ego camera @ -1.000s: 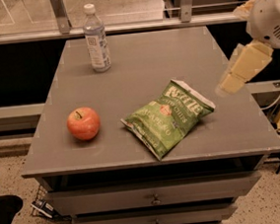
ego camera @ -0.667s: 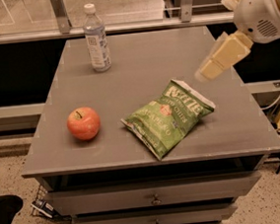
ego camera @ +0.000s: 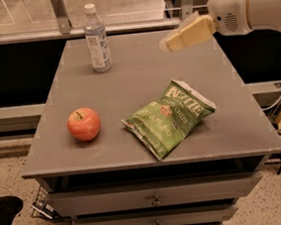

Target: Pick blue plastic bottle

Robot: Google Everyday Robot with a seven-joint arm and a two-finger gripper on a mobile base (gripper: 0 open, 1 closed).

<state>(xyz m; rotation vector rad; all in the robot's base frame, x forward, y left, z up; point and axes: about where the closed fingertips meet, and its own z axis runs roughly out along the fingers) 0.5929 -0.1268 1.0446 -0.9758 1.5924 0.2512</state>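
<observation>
Your cream-coloured end effector (ego camera: 173, 40) hangs above the far right part of the grey worktop (ego camera: 128, 86), and it is released. Well to its left in view, the small clear blue-labelled plastic bottle (ego camera: 96, 39) stands upright. A red apple (ego camera: 84, 124) and a green crisp bag (ego camera: 168, 118) lie nearer the camera.
</observation>
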